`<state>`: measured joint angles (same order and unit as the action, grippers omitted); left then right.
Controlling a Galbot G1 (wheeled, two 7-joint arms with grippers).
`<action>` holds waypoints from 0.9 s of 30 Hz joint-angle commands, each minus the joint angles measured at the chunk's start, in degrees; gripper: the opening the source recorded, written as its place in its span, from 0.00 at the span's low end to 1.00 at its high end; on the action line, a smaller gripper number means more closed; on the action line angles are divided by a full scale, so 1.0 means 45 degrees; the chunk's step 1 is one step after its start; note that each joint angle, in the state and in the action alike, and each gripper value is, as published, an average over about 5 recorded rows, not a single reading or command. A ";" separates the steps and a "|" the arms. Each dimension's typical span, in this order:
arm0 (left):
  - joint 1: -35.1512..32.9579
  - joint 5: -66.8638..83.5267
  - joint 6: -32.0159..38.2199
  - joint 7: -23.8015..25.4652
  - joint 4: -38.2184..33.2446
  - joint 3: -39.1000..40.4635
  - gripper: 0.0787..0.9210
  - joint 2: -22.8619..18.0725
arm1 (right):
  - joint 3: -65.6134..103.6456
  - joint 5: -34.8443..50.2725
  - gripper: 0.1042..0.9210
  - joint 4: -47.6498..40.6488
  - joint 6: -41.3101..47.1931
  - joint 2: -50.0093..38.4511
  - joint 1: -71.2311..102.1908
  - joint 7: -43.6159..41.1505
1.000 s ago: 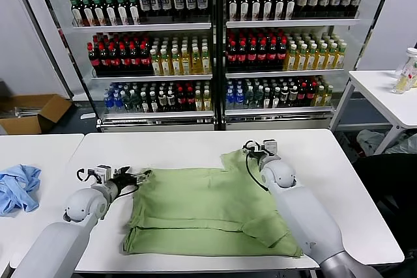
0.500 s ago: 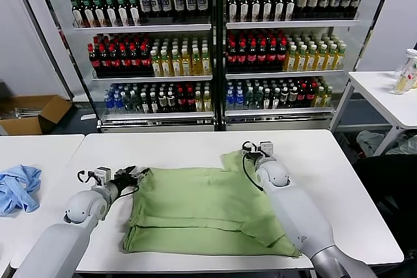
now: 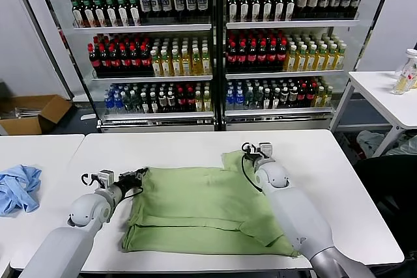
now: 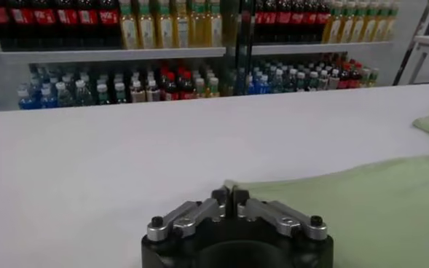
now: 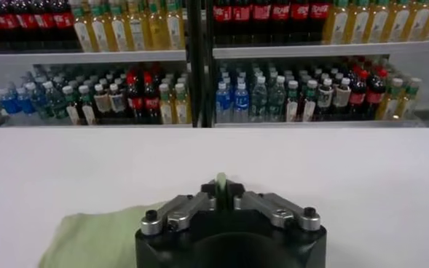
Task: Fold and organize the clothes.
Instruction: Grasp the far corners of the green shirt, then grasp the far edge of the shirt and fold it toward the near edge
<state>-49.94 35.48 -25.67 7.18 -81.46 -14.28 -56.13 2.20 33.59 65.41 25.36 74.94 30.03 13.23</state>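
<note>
green cotton, partly folded, lies across the middle of the white surface (image 3: 326,180): the polo shirt (image 3: 202,209) is spread with a doubled edge along its near side and no print showing. the left gripper (image 3: 138,175) sits low at the shirt's far left corner, and in the left wrist view its fingers (image 4: 230,196) are pinched together with the corner of the cloth between them, so it is clenched on the fabric. the right gripper (image 3: 255,152) is at the far right corner, where the cloth rises in a small peak; the right wrist view shows a sliver of green standing between its closed fingers (image 5: 221,191), so it too grasps the shirt.

the step in hand looks like a two-corner fold, with the far edge to be carried toward the near edge. to do it well, both corners should rise together and level, so the edge between them stays taut without dragging the whole shirt along the surface. lift only enough to clear the layer beneath, travel at the same pace on both sides, and lay the far edge down parallel to the near fold. the grips are thin pinches at the very corners, so a jerk could slip the cloth free. the light blue cloth (image 3: 18,187) on the neighbouring table (image 3: 39,144) is well apart and out of the way.
</note>
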 commanded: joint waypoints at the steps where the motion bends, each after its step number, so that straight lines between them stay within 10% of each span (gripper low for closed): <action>1: -0.0721 0.1479 0.0857 -0.0785 -0.1809 -0.0283 0.00 0.0888 | 0.0411 0.1341 0.01 0.4361 0.0201 -0.1488 0.1509 0.0231; 13: -0.4049 0.1571 0.0914 -0.1001 -0.4664 -0.2054 0.00 0.1605 | 0.2937 0.2622 0.00 1.0781 0.1049 -0.4101 0.6372 0.0585; 27: -0.6692 0.1383 0.0828 -0.0892 -0.6184 -0.3401 0.00 0.1667 | 0.5425 0.1845 0.00 1.3705 0.1170 -0.3958 1.1023 0.0566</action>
<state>-69.81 41.47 -22.30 3.26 -102.63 -25.15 -49.16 19.16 42.27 115.07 30.14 58.97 64.61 15.70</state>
